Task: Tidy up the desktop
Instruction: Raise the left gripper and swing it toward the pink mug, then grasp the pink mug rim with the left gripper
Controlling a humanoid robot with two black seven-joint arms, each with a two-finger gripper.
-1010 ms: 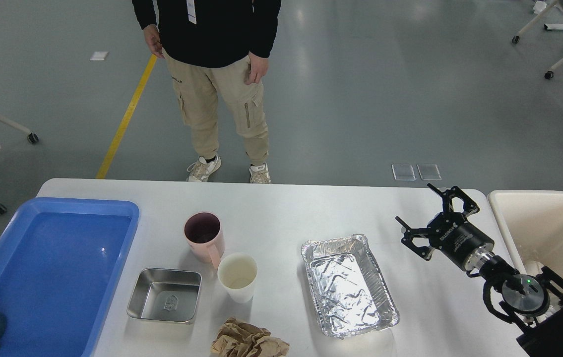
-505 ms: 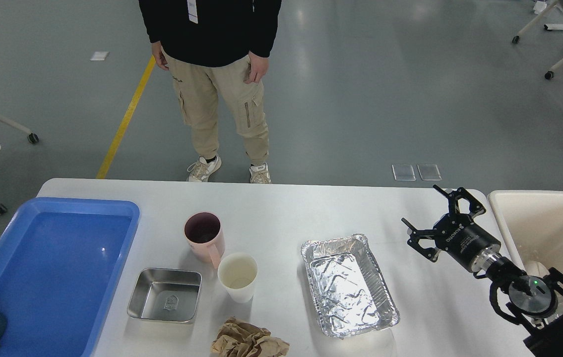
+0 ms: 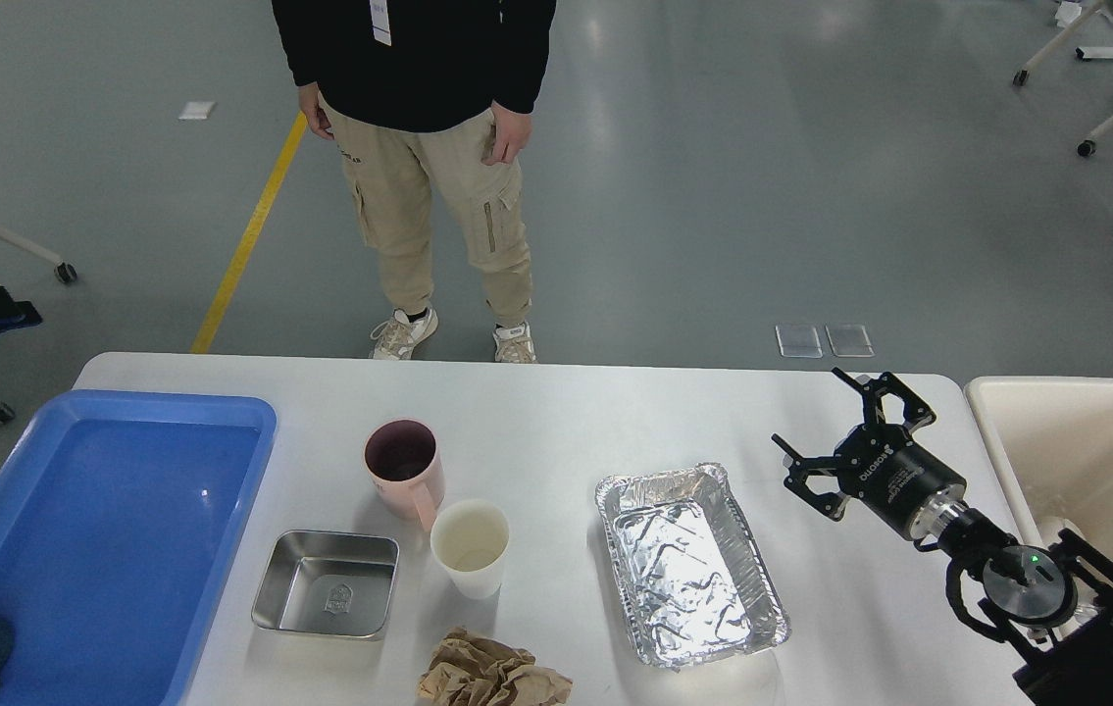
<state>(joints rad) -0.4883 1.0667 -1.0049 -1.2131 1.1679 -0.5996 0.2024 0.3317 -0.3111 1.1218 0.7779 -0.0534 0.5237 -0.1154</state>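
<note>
Right tool [image 3: 829,417] leftward above desktop [image 3: 556,412]

You see the white counter [image 3: 556,412] carrying a blue tray [image 3: 105,529] at its left end, then a pink mug [image 3: 404,469], a white cup [image 3: 470,547], a steel pan [image 3: 326,584], crumpled brown paper [image 3: 492,675] at the near edge, and a foil tray [image 3: 688,563].
</note>
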